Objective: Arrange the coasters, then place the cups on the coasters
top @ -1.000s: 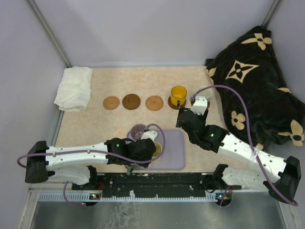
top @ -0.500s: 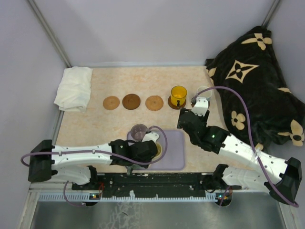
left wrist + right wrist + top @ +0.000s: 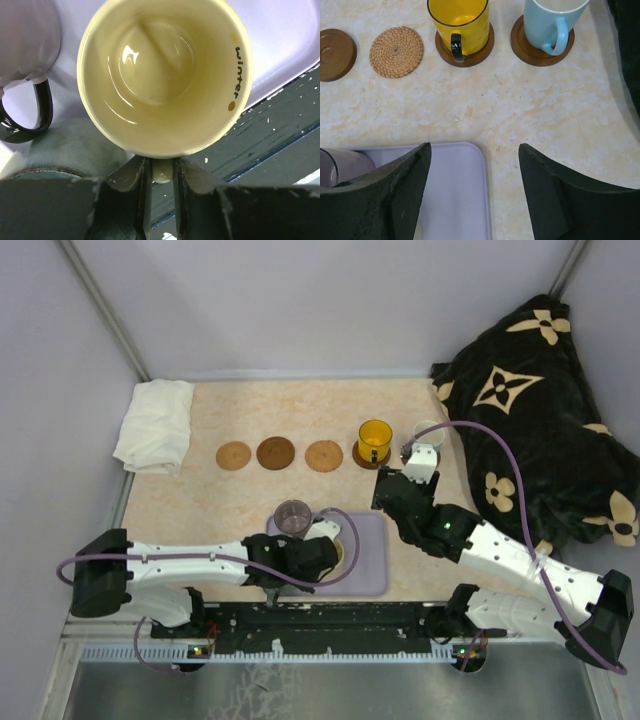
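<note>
Cream cup (image 3: 165, 75) is sitting in the purple tray (image 3: 285, 30), right in front of the left gripper (image 3: 161, 170). This gripper's two fingers are squeezing the cup's little handle between them, so it is holding the cup. The right gripper (image 3: 475, 170) is hanging wide open over the table, holding nothing. Past it, the yellow cup (image 3: 458, 20) is standing on a dark coaster (image 3: 480, 52)

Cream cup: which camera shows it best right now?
Left wrist view: the cream cup fills the frame, its handle pinched in the left end effector. The top view shows only a sliver past that end effector; the right wrist view does not clearly show it.
</note>
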Motion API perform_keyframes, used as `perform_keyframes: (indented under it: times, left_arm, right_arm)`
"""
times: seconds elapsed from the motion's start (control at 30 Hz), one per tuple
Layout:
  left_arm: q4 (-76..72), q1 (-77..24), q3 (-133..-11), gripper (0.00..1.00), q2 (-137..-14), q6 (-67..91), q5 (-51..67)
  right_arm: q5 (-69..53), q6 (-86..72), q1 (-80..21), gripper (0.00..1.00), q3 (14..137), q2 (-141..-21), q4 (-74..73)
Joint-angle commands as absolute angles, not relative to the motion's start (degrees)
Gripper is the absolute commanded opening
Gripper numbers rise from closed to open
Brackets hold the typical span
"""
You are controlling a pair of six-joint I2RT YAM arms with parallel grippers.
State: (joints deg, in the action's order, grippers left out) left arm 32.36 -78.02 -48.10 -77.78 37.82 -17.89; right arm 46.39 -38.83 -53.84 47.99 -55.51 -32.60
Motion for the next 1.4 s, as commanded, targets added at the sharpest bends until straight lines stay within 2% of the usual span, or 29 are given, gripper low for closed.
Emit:
perform_keyframes:
  times: [0.0,0.17,0.83,1.07,1.2,1.37]
  left_arm:
    - [31.32,-78.35,-49.29,0.12,-79.65,36.53,-17.71]
    - [31.37,-78.31,-50.29,0.00,-79.92,35.59,-18.78]
    - [26.17,-78.31,-60.29,0.00,-76.81,28.57,-34.53]
    - [20.55,-78.16,-59.33,0.00,-74.79,27.16,-45.50]
    - [15.84,-75.16,-59.81,0.00,-75.31,24.26,-49.88]
    - [13.69,-66.43,-63.13,0.00,-78.48,23.95,-48.70]
  right_arm:
    - [47.20,-39.59,-54.05,0.71,48.43,-55.28,-31.20]
    - [47.26,-39.62,-54.13,0.71,48.34,-55.46,-31.20]
    - [49.39,-40.96,-54.08,0.70,46.87,-54.67,-31.95]
    - [49.31,-40.96,-54.08,0.70,46.20,-55.34,-31.08]
    - [49.22,-40.45,-54.07,0.70,45.98,-55.84,-30.82]
    - [50.27,-39.40,-54.07,0.71,45.52,-55.82,-30.31]
